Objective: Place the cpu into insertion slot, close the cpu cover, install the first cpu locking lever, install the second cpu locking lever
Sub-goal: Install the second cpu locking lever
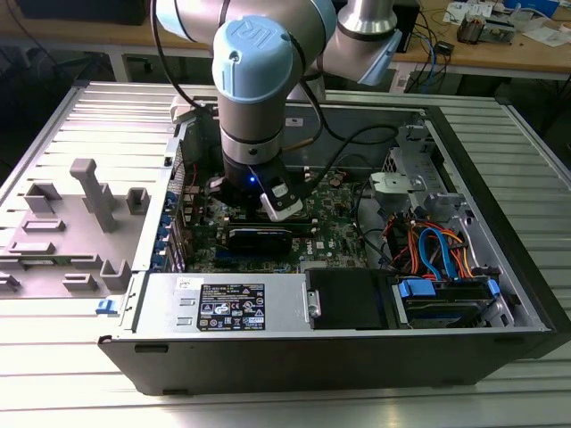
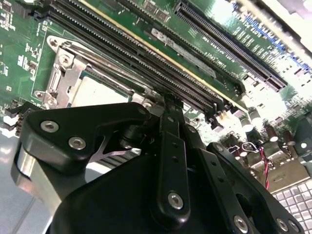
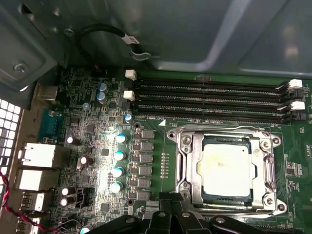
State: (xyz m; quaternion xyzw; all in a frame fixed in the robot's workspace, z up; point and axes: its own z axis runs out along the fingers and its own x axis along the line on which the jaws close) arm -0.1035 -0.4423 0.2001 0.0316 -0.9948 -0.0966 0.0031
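Your cpu (image 3: 228, 166) already sits in the insertion slot (image 3: 187, 170) under the thin, springy cpu cover (image 3: 225, 137), just beside the memory slots (image 3: 209, 100); press its stiff edge, jaws apparently together.

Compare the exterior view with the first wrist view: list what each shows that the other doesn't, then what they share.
Exterior view alone: the arm reaching into the open computer case, the grey fixture on the exterior view's left, and the orange and blue cables on its right.

First wrist view alone: the cpu lying in the insertion slot with the cpu cover down around it, and the memory slots beside the socket.

Both: the green motherboard, and the gripper close over it.
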